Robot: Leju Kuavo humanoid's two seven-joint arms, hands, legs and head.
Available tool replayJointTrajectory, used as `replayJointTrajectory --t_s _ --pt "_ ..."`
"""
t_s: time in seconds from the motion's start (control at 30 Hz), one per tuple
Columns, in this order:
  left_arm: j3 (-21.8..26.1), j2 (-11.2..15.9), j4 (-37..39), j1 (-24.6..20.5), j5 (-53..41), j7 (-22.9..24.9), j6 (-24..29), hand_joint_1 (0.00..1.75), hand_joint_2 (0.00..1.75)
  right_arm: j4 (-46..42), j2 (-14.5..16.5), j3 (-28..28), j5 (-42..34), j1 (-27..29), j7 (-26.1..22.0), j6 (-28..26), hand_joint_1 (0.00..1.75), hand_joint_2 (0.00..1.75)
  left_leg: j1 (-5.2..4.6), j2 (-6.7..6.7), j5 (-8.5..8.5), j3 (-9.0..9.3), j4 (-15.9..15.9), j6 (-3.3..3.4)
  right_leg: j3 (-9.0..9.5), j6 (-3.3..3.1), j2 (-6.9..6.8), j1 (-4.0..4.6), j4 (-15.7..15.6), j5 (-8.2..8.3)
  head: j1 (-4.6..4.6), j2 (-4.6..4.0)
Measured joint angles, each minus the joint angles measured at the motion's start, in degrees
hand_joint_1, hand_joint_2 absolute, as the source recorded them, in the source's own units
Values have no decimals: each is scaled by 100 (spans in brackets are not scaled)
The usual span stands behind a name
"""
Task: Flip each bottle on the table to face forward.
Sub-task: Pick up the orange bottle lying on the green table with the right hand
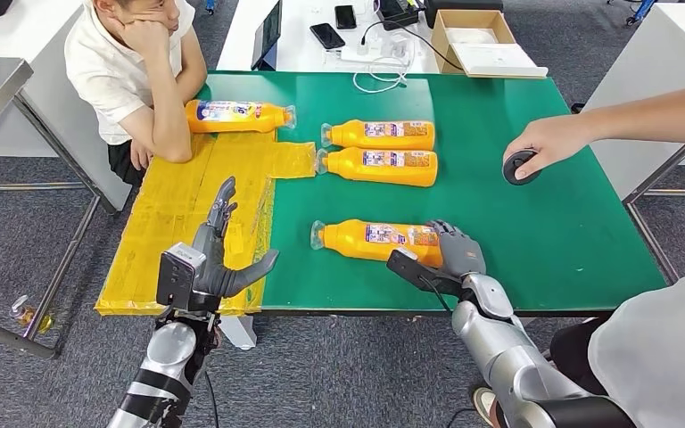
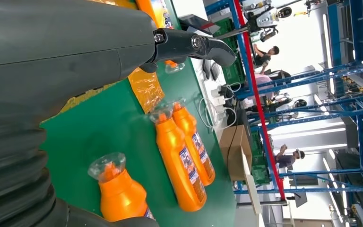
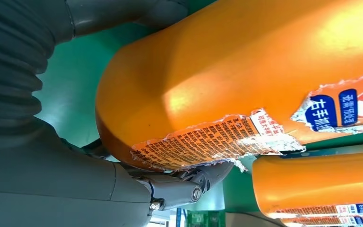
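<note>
Nearest orange plastic bottle with torn label (image 1: 376,240): lies on its side on the green table (image 1: 544,223), long axis across the robot, base end gripped by the right hand (image 1: 453,254), cap toward the empty, spread-fingered left hand (image 1: 223,259).

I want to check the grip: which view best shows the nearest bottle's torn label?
The right wrist view: the nearest bottle fills it, its torn label readable above the right robot hand. The head view shows that bottle whole but small; the left wrist view catches its capped end.
</note>
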Motion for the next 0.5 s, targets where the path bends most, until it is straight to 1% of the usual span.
replayJointTrajectory --t_s 0.13,0.33,0.4,0.5 --pt "1 -3 15 -12 44 4 -34 0 175 2 -8 -3 -50 -8 37 108 175 175 1 0 -1 10 0 0 9 -1 0 0 -1 -1 0 0" --pt "2 -3 15 -12 60 4 -71 0 175 2 -23 -48 -190 26 -146 105 175 175 0 1 -1 17 0 0 17 -1 1 0 -1 -1 1 0" --pt "2 -3 15 -11 63 1 -72 0 175 2 -24 -96 -348 44 -305 97 175 175 0 0 -1 19 0 0 20 -1 1 0 -1 -1 1 0" --pt "3 -3 -10 17 85 -32 -56 0 175 2 4 -320 -849 112 -847 56 175 175 0 0 -1 18 0 0 23 -1 1 1 0 -1 1 0"
